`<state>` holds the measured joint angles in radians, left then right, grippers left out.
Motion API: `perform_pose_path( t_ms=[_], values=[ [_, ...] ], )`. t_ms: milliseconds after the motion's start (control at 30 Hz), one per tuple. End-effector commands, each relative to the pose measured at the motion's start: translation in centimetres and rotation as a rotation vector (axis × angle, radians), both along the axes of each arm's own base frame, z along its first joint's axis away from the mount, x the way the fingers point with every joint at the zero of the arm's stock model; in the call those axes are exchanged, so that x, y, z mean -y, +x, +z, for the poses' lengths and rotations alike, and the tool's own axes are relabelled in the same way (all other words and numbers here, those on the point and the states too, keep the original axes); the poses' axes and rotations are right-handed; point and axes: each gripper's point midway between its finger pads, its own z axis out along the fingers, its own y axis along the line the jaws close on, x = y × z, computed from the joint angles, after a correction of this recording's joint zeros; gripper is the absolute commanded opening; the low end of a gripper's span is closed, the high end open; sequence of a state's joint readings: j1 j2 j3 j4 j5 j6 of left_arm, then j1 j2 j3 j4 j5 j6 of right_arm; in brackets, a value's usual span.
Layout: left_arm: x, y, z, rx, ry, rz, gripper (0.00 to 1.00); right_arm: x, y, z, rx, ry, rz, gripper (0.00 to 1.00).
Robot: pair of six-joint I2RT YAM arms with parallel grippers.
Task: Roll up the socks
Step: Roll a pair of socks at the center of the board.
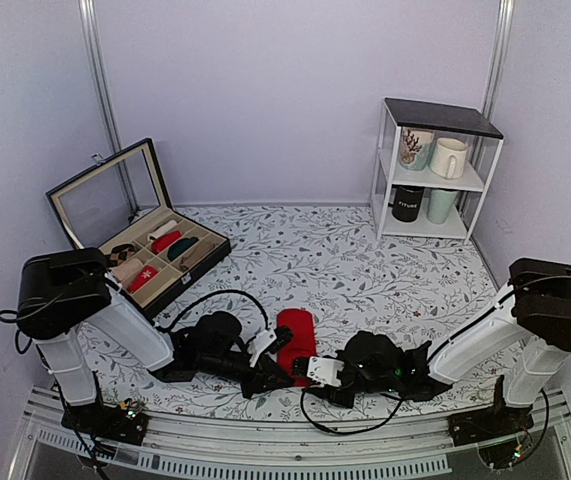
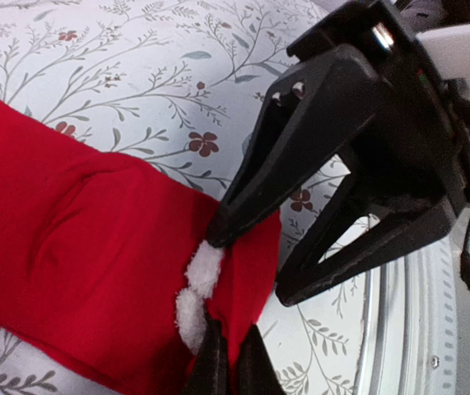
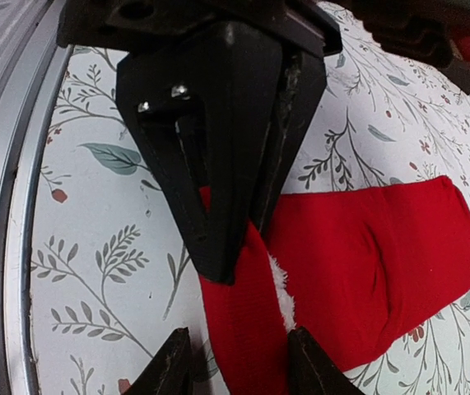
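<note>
The red socks lie as a flat strip on the floral cloth between my two grippers. They also show in the left wrist view and the right wrist view. A small white fluffy mark sits at their near end. My left gripper is shut on the edge of that near end, with thin red fabric pinched between its fingers. My right gripper is open, its fingers standing on either side of the same end. In the top view the left gripper and right gripper meet there.
An open black box with rolled socks in its compartments stands at the back left. A white shelf with mugs stands at the back right. The metal front rail runs just in front of the grippers.
</note>
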<state>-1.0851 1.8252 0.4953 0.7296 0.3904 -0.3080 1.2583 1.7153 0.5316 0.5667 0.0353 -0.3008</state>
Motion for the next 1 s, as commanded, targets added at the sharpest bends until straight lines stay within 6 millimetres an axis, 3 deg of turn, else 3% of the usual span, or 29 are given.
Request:
perform_pose_path(
  t_ms=[0,200,267,333,400,500,600,733,867,967],
  values=[
    [-6.4,-3.6,-8.2,-0.190,0.343,-0.002,0.00,0.0,-0.7,-1.6,-0.063,-0.038,0.005,0.39],
    [-6.3,-3.6,-7.9,-0.182,0.335,-0.008,0.00,1.1,-1.0,-3.8,-0.147,-0.118,-0.041,0.29],
    [-6.2,-3.4,-7.6,-0.169,0.329,-0.005,0.01,1.4,-1.4,-4.4,-0.186,-0.137,-0.052,0.19],
    [-6.0,-3.0,-7.2,-0.144,0.321,0.003,0.14,1.7,-1.6,-4.8,-0.228,-0.151,-0.072,0.07],
    [-5.7,-2.5,-6.3,-0.105,0.303,0.008,0.15,2.1,-2.0,-5.1,-0.292,-0.161,-0.094,0.02],
    [-5.3,-1.2,-4.1,-0.003,0.264,0.034,0.19,2.7,-2.5,-4.9,-0.395,-0.153,-0.111,0.01],
    [-4.4,-0.5,-0.2,0.163,0.191,0.043,0.22,3.4,-2.6,-4.9,-0.544,-0.152,-0.165,0.01],
    [-3.4,-1.8,3.8,0.412,0.125,0.000,0.30,4.1,-3.1,-5.8,-0.720,-0.186,-0.208,0.01],
    [-2.8,-3.1,4.8,0.541,0.106,-0.083,0.38,4.6,-4.0,-7.1,-0.844,-0.241,-0.224,0.01],
    [-2.4,-3.4,4.6,0.585,0.102,-0.108,0.39,5.0,-4.4,-7.8,-0.867,-0.270,-0.233,0.01]
  ],
)
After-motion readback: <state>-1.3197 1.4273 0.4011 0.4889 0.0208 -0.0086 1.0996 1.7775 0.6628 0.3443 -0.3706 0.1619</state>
